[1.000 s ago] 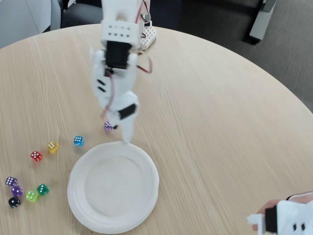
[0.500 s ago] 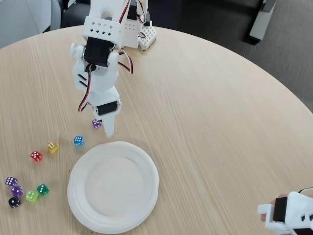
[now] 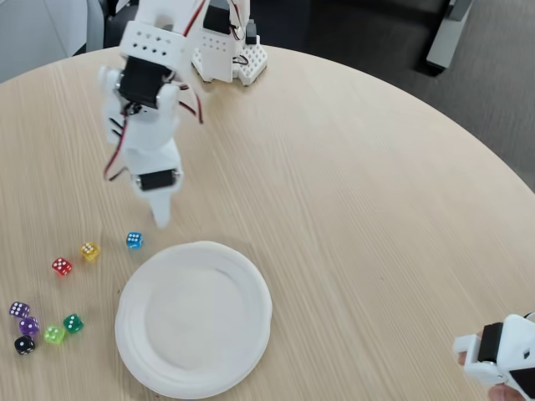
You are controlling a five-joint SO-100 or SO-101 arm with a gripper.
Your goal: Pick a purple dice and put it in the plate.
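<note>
A white printed robot arm reaches down from the top left of the fixed view over a round pale wood-grain bench (image 3: 351, 209), its claw (image 3: 159, 215) pointing downward at left of centre, just above and right of a small translucent blue die (image 3: 134, 240). Whether the claw is open or closed cannot be told from this angle, and no die is visible at its tip. The large round white paper plate (image 3: 251, 292) with its raised rim lies in the lower left-centre, below the claw and apart from it, with nothing lying in it. Two tiny translucent purple dice with white pips sit at the far lower left, one (image 3: 18, 309) just above the other (image 3: 29, 326), well away from the plate. Around them lie a black die (image 3: 24, 344), a lime-green die (image 3: 53, 334) and a darker green die (image 3: 73, 322); a red die (image 3: 61, 266) and a yellow die (image 3: 89, 251) sit higher up, left of the blue one. A second white printed device (image 3: 506, 355) (partly cut off) enters at the lower right corner. No readable writing or labels show anywhere.
</note>
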